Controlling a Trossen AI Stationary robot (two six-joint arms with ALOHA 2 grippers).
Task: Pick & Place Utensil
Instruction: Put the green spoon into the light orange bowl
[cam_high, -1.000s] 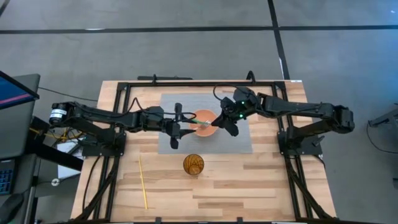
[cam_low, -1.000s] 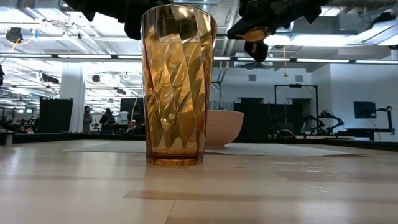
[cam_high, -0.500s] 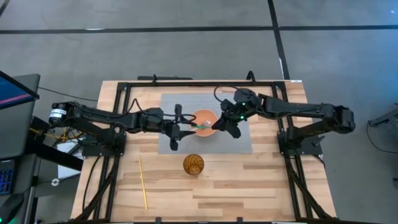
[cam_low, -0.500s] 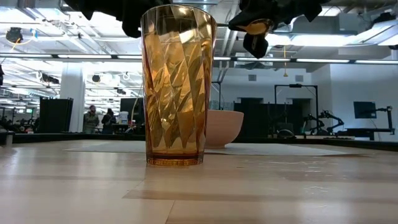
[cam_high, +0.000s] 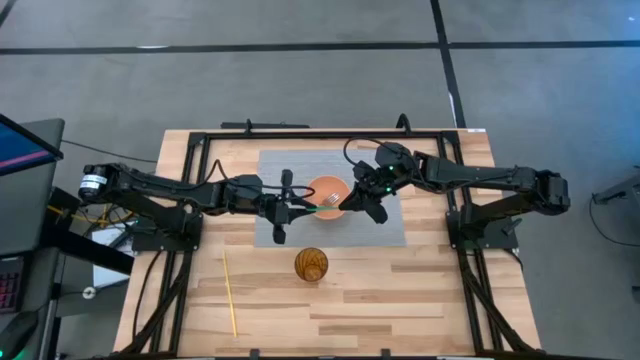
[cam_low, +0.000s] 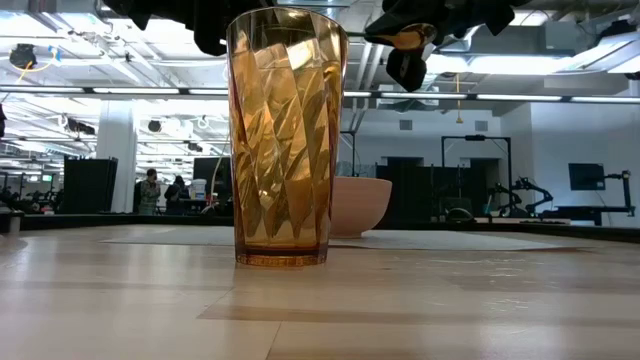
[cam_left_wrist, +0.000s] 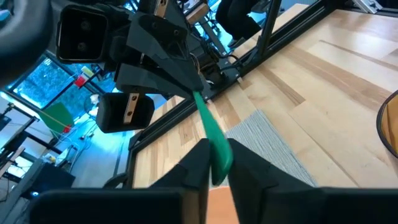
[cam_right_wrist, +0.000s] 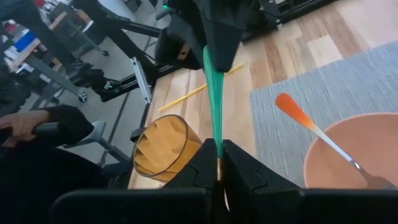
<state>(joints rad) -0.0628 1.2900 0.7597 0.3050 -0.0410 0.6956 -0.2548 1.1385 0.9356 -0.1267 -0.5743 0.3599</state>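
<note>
Green plastic marks the utensil (cam_right_wrist: 216, 99) at the centre of this moment: a slim green-handled piece held in the air between both arms, above the 6 o'clock part of the bowl (cam_high: 330, 187). The right gripper (cam_right_wrist: 219, 167) has its fingers pressed together on one end of the handle, and the left gripper (cam_left_wrist: 214, 169) is closing on the other end, so the piece appears to be mid-handover; the right arm gives and the left receives. A second utensil, orange-handled with a metal shaft (cam_right_wrist: 314, 127), already rests with its head inside the bowl, suggesting that one placement is complete. Remaining, by judgement, is for one gripper to let go and for the green utensil to be set in a container, either the bowl or the amber ribbed tumbler (cam_high: 311, 264) standing on bare wood at 6 o'clock from the bowl. A yellow stick (cam_high: 230, 292) lies untouched at 7 o'clock, well apart from the mat. No brand, label or legible writing shows on any object.
</note>
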